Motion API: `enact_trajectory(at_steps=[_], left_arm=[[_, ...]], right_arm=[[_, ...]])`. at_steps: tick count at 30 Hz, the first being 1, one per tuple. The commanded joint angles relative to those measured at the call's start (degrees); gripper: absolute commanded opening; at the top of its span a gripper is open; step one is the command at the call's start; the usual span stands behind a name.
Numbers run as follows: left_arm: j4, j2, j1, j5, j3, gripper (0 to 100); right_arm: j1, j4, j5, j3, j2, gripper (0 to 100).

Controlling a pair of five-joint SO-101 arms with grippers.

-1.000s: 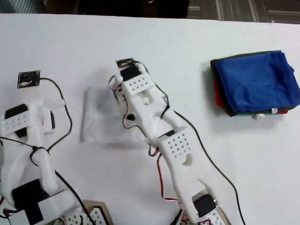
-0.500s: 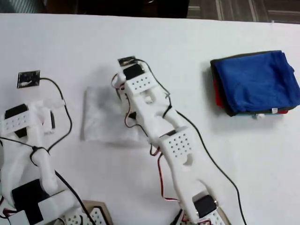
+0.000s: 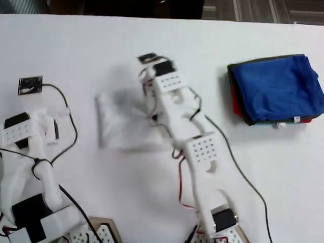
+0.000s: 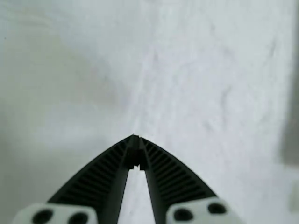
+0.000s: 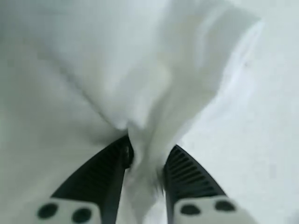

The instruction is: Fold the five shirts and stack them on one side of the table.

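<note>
A folded white shirt [image 3: 124, 119] lies on the white table near the middle. My right gripper [image 3: 150, 109] is at the shirt's right edge, shut on the white cloth [image 5: 154, 107], which bunches between the black fingers [image 5: 112, 163]. A stack of folded shirts with a blue one [image 3: 277, 86] on top sits at the right side of the table. My left gripper [image 4: 134, 151] is shut with nothing in it, over bare table; that arm [image 3: 25, 131] rests at the left edge.
The small black square with a cable at the left is my left arm's wrist camera board. The other black square is the right arm's wrist camera board. Cables trail along both arms. The far side of the table [image 3: 101, 40] is bare.
My right gripper has moved to the right, dragging the white shirt with it toward the stack. The left arm has stayed still.
</note>
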Motion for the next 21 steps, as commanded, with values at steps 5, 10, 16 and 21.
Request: enact_trajectory(at_steps=[5, 10, 16, 21], left_arm=[[-0.9, -2.1, -0.4, 0.1, -0.1, 3], [-1.7, -2.1, -0.4, 0.2, -0.1, 3], [-1.8, -2.1, -0.4, 0.2, -0.1, 3], [-1.8, -2.1, -0.4, 0.2, -0.1, 3]], right_arm=[[7.5, 0.8, 12.4, -1.6, -26.3, 1.9], [13.3, 0.7, 12.5, 2.4, -36.5, 1.9], [20.1, 0.7, 16.7, 4.0, -41.4, 1.9], [26.1, 0.7, 25.8, 3.9, -43.6, 1.9]])
